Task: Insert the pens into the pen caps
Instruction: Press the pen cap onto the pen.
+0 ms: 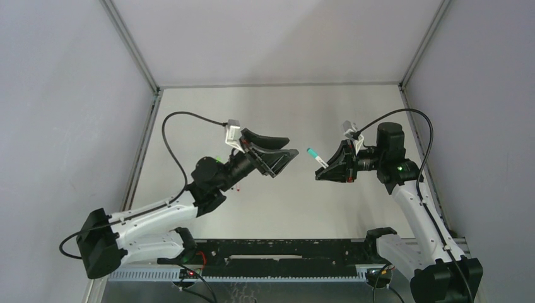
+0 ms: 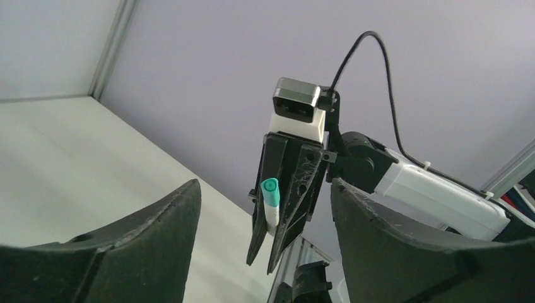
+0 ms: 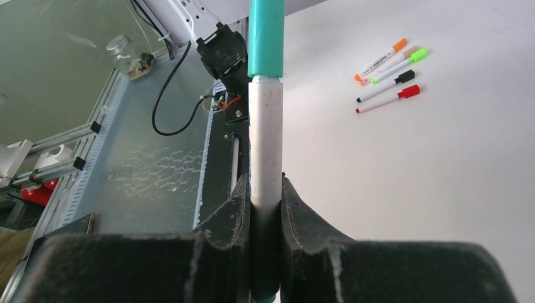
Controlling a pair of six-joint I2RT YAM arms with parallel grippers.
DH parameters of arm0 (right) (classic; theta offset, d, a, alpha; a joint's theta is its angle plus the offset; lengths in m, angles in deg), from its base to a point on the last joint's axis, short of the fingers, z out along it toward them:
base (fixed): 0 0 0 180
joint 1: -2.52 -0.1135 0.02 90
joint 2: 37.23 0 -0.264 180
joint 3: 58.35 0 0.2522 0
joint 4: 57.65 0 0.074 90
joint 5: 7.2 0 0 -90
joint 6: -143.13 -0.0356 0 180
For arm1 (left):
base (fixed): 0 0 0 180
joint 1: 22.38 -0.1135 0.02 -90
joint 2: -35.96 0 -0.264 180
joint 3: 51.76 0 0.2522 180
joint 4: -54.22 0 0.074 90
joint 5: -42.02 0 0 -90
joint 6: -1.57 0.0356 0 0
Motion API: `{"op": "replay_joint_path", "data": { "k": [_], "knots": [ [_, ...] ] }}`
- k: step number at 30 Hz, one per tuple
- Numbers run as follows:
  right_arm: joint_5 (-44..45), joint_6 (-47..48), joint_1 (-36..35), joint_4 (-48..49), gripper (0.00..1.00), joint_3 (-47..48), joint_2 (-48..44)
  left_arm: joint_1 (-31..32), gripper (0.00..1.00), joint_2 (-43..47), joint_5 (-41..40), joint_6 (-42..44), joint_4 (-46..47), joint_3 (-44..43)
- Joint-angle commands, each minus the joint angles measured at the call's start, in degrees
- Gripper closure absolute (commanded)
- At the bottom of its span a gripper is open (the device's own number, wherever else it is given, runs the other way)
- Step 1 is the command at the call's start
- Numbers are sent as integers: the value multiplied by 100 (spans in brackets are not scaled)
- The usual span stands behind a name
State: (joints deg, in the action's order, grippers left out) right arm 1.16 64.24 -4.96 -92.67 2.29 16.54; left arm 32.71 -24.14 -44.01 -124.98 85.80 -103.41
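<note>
The right gripper (image 3: 265, 189) is closed: both of its black fingers press against the barrel of a thin white-barrelled marker pen with teal ends, hereafter the teal pen (image 3: 265, 139). The barrel runs straight out between the fingertips. A short teal plastic cap (image 3: 265, 38) sits on its far end. In the top view the teal pen is held in the air above the pale grey table (image 1: 284, 107), with its capped end pointing toward the left arm.

The left gripper (image 1: 290, 146) stands with its jaws wide apart and holds nothing. Its two black fingers (image 2: 158, 233) frame the left wrist view. The right gripper and the teal pen appear through the gap between them (facing the camera, clear of both fingers). The two grippers face each other over the middle of the table and do not touch.

Five more thin white marker pens lie on the table, close together and roughly parallel, at the upper right of the right wrist view:
- orange pen (image 3: 380, 60)
- tan pen
- green pen (image 3: 399, 66)
- black pen (image 3: 385, 87)
- red pen (image 3: 388, 101)

Each carries a matching coloured cap on its upper-right end. Whether the orange pen and green pen touch cannot be told. In the top view the left arm covers most of this group.
</note>
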Motion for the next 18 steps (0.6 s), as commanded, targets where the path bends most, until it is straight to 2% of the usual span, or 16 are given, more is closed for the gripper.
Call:
{"op": "replay_joint_path", "data": {
  "k": [1,18],
  "knots": [
    [-123,250,2,-67,100,195,-57,28,25,-418,183,-402,-178,-515],
    [-73,258,-34,-71,100,199,-44,300,48,-1224,134,-499,221,-989]
  ]
}}
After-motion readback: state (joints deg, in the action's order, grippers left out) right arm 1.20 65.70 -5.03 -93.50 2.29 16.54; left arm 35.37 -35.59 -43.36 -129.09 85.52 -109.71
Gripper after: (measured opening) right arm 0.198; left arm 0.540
